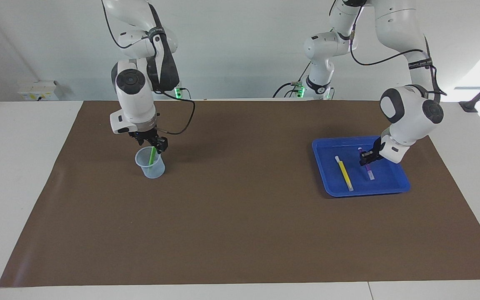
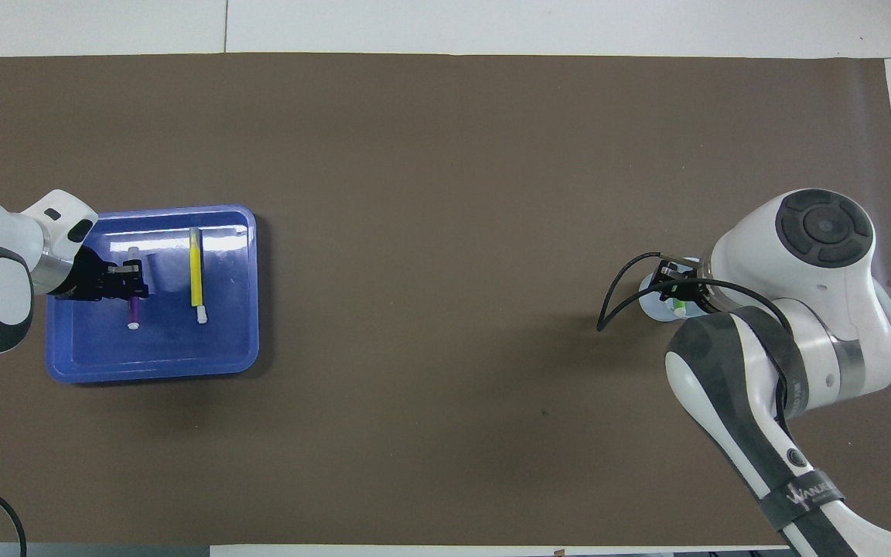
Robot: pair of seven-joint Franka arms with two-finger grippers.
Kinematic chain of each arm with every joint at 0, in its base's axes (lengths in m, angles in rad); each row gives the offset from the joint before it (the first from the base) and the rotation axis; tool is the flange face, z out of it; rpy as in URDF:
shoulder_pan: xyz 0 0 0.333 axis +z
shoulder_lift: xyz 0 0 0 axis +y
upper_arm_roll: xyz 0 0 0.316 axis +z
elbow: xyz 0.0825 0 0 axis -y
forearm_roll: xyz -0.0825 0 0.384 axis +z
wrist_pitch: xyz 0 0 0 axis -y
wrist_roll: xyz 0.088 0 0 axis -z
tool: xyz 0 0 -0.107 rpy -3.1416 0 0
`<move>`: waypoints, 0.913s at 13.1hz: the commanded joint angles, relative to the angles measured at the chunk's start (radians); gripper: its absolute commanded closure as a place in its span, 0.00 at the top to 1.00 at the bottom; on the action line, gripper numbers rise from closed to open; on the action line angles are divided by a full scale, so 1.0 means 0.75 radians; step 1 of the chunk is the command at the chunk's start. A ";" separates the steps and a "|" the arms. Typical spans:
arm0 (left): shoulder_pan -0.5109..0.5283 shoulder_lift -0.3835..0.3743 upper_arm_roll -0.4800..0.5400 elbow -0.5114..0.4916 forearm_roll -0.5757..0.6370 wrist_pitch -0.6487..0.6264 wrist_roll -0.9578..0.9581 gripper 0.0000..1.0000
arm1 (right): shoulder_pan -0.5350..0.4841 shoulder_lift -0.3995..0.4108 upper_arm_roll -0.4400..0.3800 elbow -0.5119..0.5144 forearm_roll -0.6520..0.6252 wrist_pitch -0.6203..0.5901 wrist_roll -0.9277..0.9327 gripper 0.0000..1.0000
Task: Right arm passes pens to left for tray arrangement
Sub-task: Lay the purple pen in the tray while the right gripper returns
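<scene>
Right hand (image 1: 155, 143), part-closed, straddles the green pen (image 1: 152, 156); left hand (image 1: 368, 157) grips the purple pen (image 1: 367, 168).

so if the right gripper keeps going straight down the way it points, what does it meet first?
Most likely the green pen standing in the cup: the right gripper points down right over it. Whether it already touches the pen is unclear.

A robot lab: two white arms (image 1: 140, 75) over a brown mat (image 1: 240, 216).
</scene>
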 commanded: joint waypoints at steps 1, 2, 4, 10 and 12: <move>-0.005 0.011 0.005 0.009 0.026 0.019 0.010 1.00 | -0.008 -0.037 0.003 -0.054 0.012 0.053 0.039 0.74; -0.005 0.011 0.005 0.009 0.026 0.021 0.010 1.00 | -0.008 -0.037 0.003 -0.056 0.024 0.062 0.056 0.74; -0.003 0.011 0.005 0.009 0.026 0.021 0.010 1.00 | -0.008 -0.037 0.003 -0.062 0.046 0.062 0.058 0.72; 0.005 0.013 0.005 0.031 0.024 -0.005 0.008 1.00 | -0.008 -0.037 0.003 -0.062 0.093 0.062 0.084 0.17; 0.001 0.013 0.003 0.080 0.022 -0.066 -0.004 1.00 | -0.008 -0.037 0.003 -0.058 0.093 0.062 0.086 0.00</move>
